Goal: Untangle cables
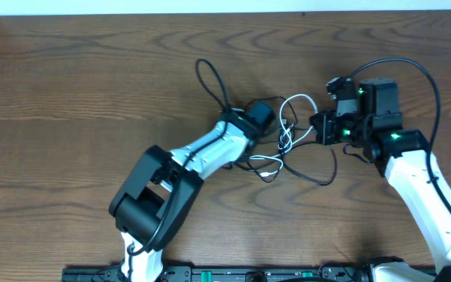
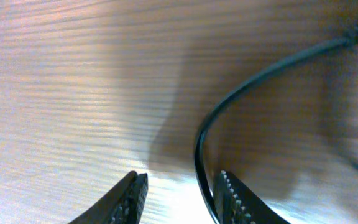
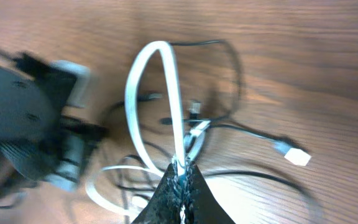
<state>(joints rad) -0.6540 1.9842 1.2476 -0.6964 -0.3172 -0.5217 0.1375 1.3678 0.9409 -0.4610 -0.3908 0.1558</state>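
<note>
The cables lie tangled at the table's middle. The white cable (image 1: 297, 100) loops between both grippers. A black cable (image 1: 210, 78) loops behind my left gripper, and another black cable (image 1: 322, 178) curves along the near side. My left gripper (image 1: 260, 115) is open; in the left wrist view (image 2: 180, 178) a black cable (image 2: 241, 87) runs down between the fingers, close to the right one. My right gripper (image 1: 316, 128) is shut on the white cable (image 3: 166, 93), pinched at the fingertips (image 3: 183, 168). A white end plug (image 3: 297, 156) lies on the wood to the right.
The wooden table (image 1: 77, 94) spreads wide to the left and behind the tangle. My left arm (image 1: 202, 153) lies diagonally across the middle. A thick black arm cord (image 1: 413, 74) arcs over my right wrist.
</note>
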